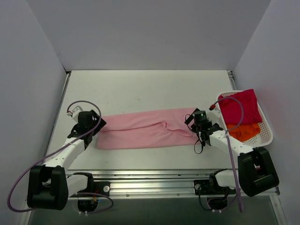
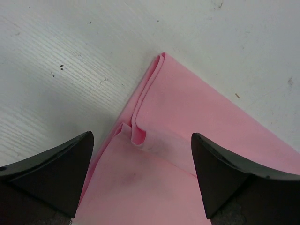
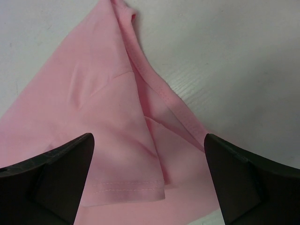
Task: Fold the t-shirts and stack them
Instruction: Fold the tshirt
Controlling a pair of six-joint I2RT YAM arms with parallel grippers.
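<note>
Left arm: you have white links here, joined by black joint housings.
Left base: a bulky black block with rounded corners.
Left cable: a lilac lead; you'll see a white plug at its wrist end.
Left fingers: matt black wedges with flat inner faces.
Right arm: matches your left, white links and black joints.
Right base: the same heavy black block.
Right cable: lilac again, ending in a small red plug.
Green light: a small lit spot on your right wrist's black housing.
Right fingers: black wedges, smooth and unmarked.
</note>
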